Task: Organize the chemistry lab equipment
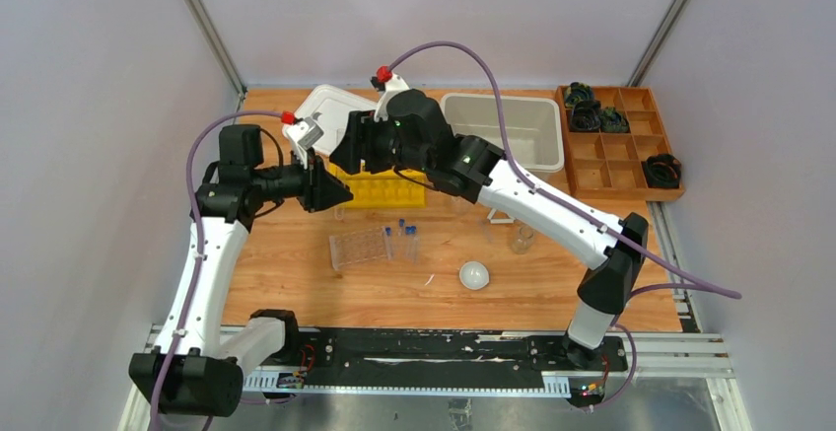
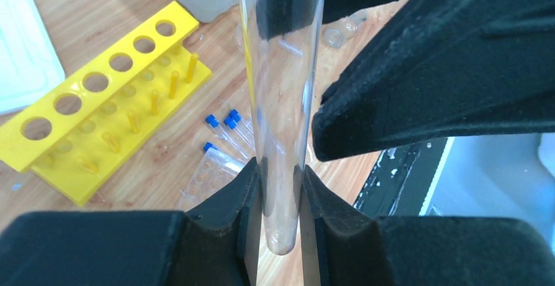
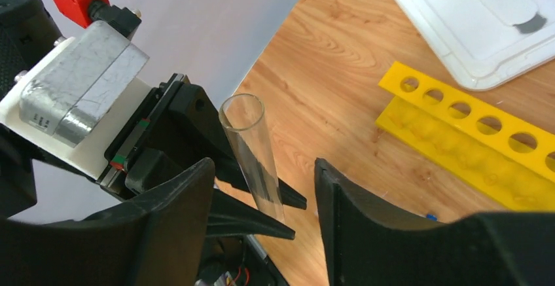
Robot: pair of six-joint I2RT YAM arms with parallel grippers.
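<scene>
Wood-grain tabletop (image 1: 296,283) lay under both my arms, with plain pale walls on three sides. My left gripper (image 2: 278,191) was clenched on a large clear test tube (image 2: 281,70), pinching it just above its rounded bottom, and held it in the air over the table's left half. From that grip the tube's long axis ran away from my left fingers (image 2: 242,194), ending in its open mouth.

My right gripper (image 3: 265,194) had its jaws spread wide, one on each side of the tube's upper part. In the right wrist view the tube leaned between my right fingers (image 3: 186,194) with its mouth toward that camera, and I saw a gap to each finger. In the left wrist view one right finger sat just beside the glass, and I could not tell whether it touched.

So the tube lay straight between my right jaws, crosswise to their closing line, and the right arm was placed to take it higher up. I judged this a handover, with the right jaws due to close before the left let go.

Below, the yellow rack (image 1: 394,191) lay near, its row of holes facing up, and seemed the likely place for the tube. Nearer the arm bases sat the clear rack (image 1: 360,247) and, just beside it, the blue-capped tubes (image 1: 402,229). The white dish (image 1: 474,275) and the small glass vessels (image 1: 521,237) were further right.
</scene>
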